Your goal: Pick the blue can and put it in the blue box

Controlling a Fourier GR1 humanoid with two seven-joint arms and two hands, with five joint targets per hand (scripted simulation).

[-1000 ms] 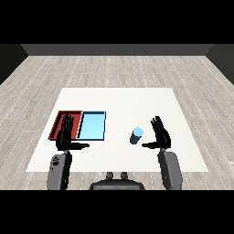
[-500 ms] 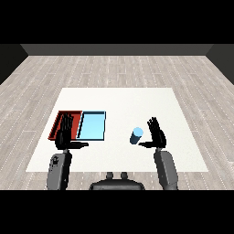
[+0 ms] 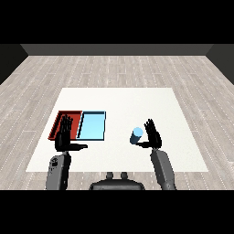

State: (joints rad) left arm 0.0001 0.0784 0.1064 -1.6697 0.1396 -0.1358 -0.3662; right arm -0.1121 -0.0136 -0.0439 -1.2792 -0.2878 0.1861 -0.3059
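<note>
Right hand (image 3: 153,135) spread wide just beside the upright blue can (image 3: 136,135) — left hand (image 3: 64,136) open too — blue tray (image 3: 92,125) well apart

**Surfaces and finishes**

The white table (image 3: 119,98) looks matt and smooth — an even sheet without grain. Around it, the floor (image 3: 114,68) reads as pale grey wood planks. On the table, the blue can (image 3: 136,135) and light blue tray (image 3: 93,125) look smooth, the red tray (image 3: 61,119) likewise. Both hands — left hand (image 3: 63,137), right hand (image 3: 152,134) — appear matt black, like plastic.
</note>
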